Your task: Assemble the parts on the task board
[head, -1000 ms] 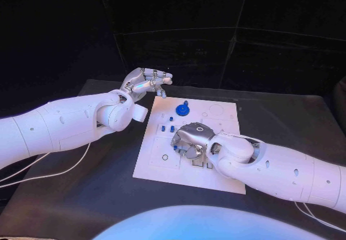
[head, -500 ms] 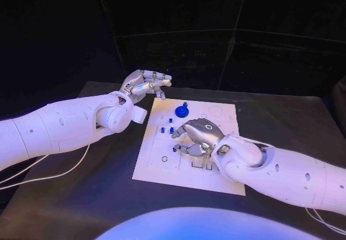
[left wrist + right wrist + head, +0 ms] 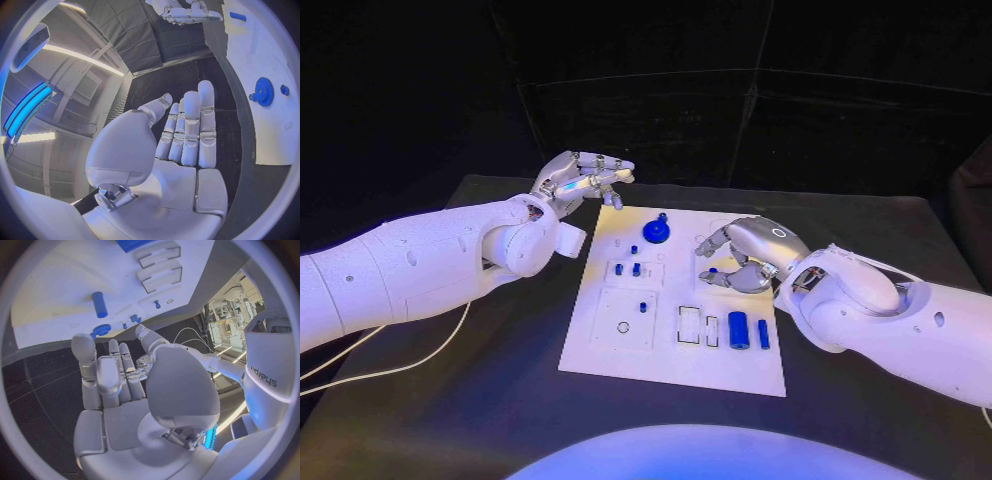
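The white task board (image 3: pixel 596 345) lies mid-table. A blue gear (image 3: pixel 656 230) stands near its far edge, with small blue pegs (image 3: pixel 627 268) just nearer than it. A blue cylinder (image 3: pixel 737 329) and a thin blue bar (image 3: pixel 763 333) lie by its near right corner. My right hand (image 3: pixel 747 252) hovers over the board's right middle, fingers loosely bent and holding nothing; a small blue piece (image 3: pixel 711 271) sits on the board by its fingertips. The right wrist view shows that hand (image 3: pixel 125 390) empty above the board (image 3: pixel 56 310). My left hand (image 3: pixel 583 178) floats off the far left corner, open, palm (image 3: pixel 181 150) bare.
Black table (image 3: pixel 473 400) surrounds the board, with dark panels behind it. A white cable (image 3: pixel 387 365) trails along the table under my left arm. Recessed slots (image 3: pixel 689 325) sit in the board's near half, left of the cylinder.
My right hand has lifted off the board's near middle and moved away toward the far right, uncovering the blue cylinder and bar. My left hand has barely moved.
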You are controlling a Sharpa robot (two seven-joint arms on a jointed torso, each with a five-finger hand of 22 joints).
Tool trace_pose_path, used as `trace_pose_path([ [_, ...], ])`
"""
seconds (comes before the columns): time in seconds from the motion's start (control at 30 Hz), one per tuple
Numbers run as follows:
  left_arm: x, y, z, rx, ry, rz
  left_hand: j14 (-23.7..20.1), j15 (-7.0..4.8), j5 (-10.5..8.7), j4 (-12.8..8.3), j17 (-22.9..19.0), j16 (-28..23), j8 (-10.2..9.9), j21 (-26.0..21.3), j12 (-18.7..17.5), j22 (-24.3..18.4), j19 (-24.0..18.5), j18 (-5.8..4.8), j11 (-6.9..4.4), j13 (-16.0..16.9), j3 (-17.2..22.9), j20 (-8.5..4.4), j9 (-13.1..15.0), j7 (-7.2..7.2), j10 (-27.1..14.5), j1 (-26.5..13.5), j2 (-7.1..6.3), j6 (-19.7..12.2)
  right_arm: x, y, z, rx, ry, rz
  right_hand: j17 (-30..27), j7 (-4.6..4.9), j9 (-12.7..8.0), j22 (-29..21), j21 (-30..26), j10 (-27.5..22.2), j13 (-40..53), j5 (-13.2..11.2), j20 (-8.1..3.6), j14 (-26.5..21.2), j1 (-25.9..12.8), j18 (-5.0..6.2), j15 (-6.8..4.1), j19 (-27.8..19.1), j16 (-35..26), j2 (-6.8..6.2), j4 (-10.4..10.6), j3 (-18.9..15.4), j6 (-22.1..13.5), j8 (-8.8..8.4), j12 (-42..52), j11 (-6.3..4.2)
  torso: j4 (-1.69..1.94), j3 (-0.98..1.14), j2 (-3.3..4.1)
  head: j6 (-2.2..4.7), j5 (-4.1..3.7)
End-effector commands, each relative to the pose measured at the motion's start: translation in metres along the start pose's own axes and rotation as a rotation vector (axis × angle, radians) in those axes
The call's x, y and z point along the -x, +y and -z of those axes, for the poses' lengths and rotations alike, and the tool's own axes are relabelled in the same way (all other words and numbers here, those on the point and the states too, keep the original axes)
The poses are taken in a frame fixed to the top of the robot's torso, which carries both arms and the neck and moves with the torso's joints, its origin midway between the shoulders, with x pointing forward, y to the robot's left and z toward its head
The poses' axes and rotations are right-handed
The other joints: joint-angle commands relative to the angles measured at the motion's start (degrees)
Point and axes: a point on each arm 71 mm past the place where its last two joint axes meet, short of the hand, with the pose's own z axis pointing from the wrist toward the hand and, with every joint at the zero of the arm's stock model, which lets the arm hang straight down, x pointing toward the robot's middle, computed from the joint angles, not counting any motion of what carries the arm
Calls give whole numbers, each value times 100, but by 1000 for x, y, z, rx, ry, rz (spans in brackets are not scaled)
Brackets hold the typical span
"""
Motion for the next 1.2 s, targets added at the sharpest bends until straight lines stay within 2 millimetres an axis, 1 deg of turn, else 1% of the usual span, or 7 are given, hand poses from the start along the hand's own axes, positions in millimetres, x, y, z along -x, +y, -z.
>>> trace_pose_path([
  [0.03,-1,0,0,-2,10,9,-21,-8,-9,-32,-7,19,36,-32,33,-6,38,32,5,9,9,1,-6,1,-29,64,16,-50,-2,-10,2,-87,100,37,-240,2,-4,-275,-195,-239,-2,-83,1,12,29,85,-8,-94,-189,7,58,-379,-134,-16,-29,16,4,5,3,18,-24],
  [0.17,-2,0,0,-1,14,11,-21,-8,-9,-32,-7,19,36,-32,33,-6,38,32,5,9,9,1,-6,1,-29,64,16,-50,0,-15,2,-109,120,65,-434,12,4,-514,-367,-419,5,-81,16,-33,287,116,6,-162,-316,161,170,-898,-168,-12,59,30,13,-3,9,35,-42],
  [0.4,-3,0,-1,1,16,12,-21,-8,-9,-32,-7,19,36,-32,33,-6,38,32,5,9,9,1,-6,1,-29,64,16,-50,-7,-14,-1,-123,213,111,-456,-42,5,-517,-381,-380,13,-64,4,1,524,114,-12,-115,-310,290,171,-1002,-171,-10,189,3,17,-10,13,32,-38],
  [0.57,-3,1,-1,2,15,12,-21,-8,-9,-32,-7,19,36,-32,33,-6,38,32,5,9,9,1,-6,1,-29,64,16,-50,-11,-13,-5,-123,243,134,-496,-76,-4,-549,-406,-335,11,-67,-9,6,629,117,-24,-106,-334,339,137,-1006,-236,-25,254,-12,0,-2,11,11,-23],
  [0.63,-3,1,-1,2,16,12,-21,-8,-9,-32,-7,19,36,-32,33,-6,38,32,5,9,9,1,-6,1,-29,64,16,-50,-12,-13,-6,-125,252,140,-501,-65,2,-538,-403,-267,11,-69,-17,15,673,114,-35,-89,-334,392,128,-985,-220,-12,299,-26,11,-9,11,7,-40],
  [0.8,-3,1,-1,2,16,12,-21,-8,-9,-32,-7,19,36,-32,33,-6,38,32,5,9,9,1,-6,1,-29,64,16,-50,-14,-11,-9,-122,263,147,-490,-78,11,-477,-368,1,-16,-226,-53,46,873,101,-79,-22,-317,588,74,-726,-119,10,357,-74,14,-3,7,1,-36],
  [1.2,-3,1,-1,4,17,12,-23,-7,-9,-40,-13,22,40,-38,42,-12,41,31,9,9,9,1,-6,5,-36,72,15,-54,-15,-7,-15,-102,236,142,-342,-81,37,-71,-107,607,-7,-626,-128,103,1025,36,-156,192,-185,749,-6,211,261,100,222,-147,5,0,13,-5,-36],
])
